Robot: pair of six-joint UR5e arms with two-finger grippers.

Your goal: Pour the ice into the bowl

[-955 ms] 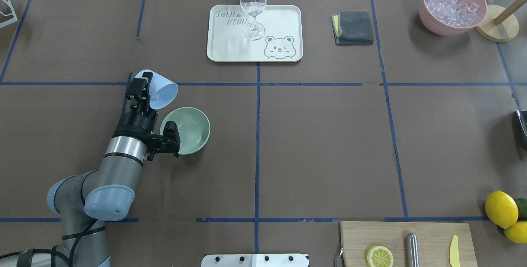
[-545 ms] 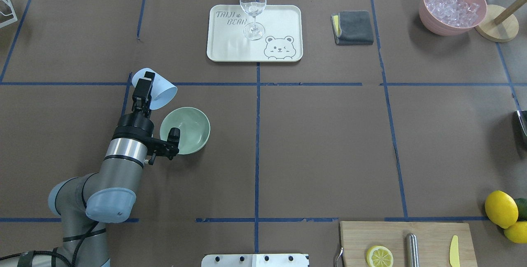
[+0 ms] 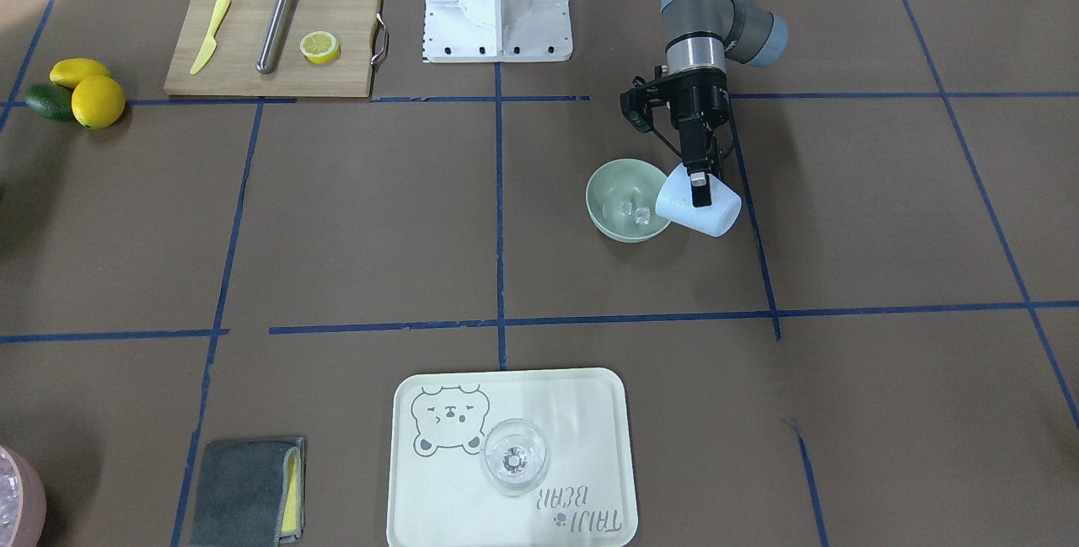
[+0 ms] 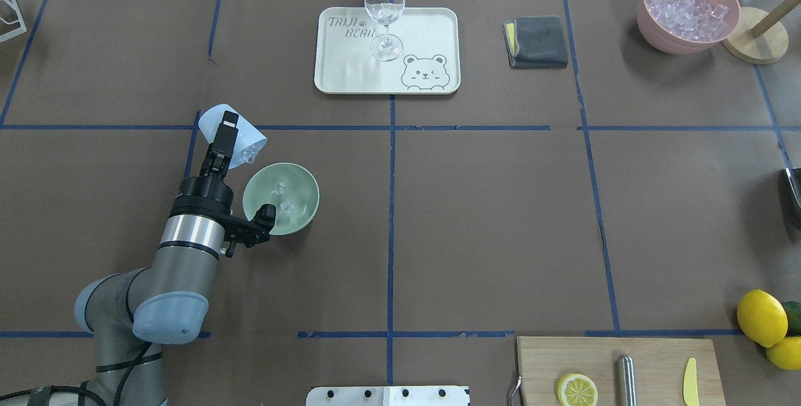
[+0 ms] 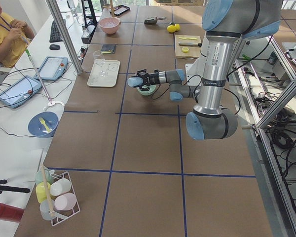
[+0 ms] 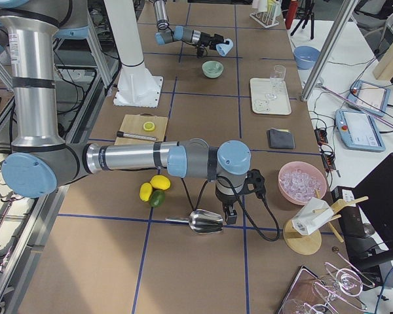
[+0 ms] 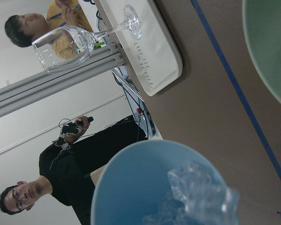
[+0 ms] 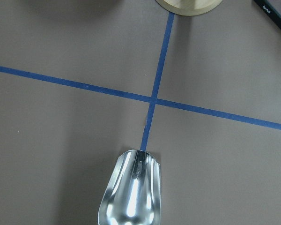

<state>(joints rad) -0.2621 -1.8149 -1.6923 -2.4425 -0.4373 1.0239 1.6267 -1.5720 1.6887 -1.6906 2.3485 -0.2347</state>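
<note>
My left gripper (image 4: 225, 134) is shut on a pale blue cup (image 4: 241, 137), held on its side just above the rim of the mint-green bowl (image 4: 300, 209), mouth toward the bowl. Clear ice cubes (image 4: 251, 154) sit at the cup's lip, close up in the left wrist view (image 7: 201, 192). A few ice cubes (image 4: 281, 196) lie inside the bowl, also in the front view (image 3: 636, 211). My right gripper (image 6: 228, 212) is at the far right end of the table beside a metal scoop (image 6: 206, 222); I cannot tell if it is open or shut.
A cream tray (image 4: 425, 30) with a wine glass (image 4: 383, 5) stands at the back centre. A grey cloth (image 4: 537, 42) and a pink bowl full of ice (image 4: 688, 9) are back right. A cutting board (image 4: 651, 356) and lemons (image 4: 762, 318) are front right.
The cup has tipped further toward the bowl. Ice has slid to its lip, and some cubes now lie in the bowl, which was empty before.
</note>
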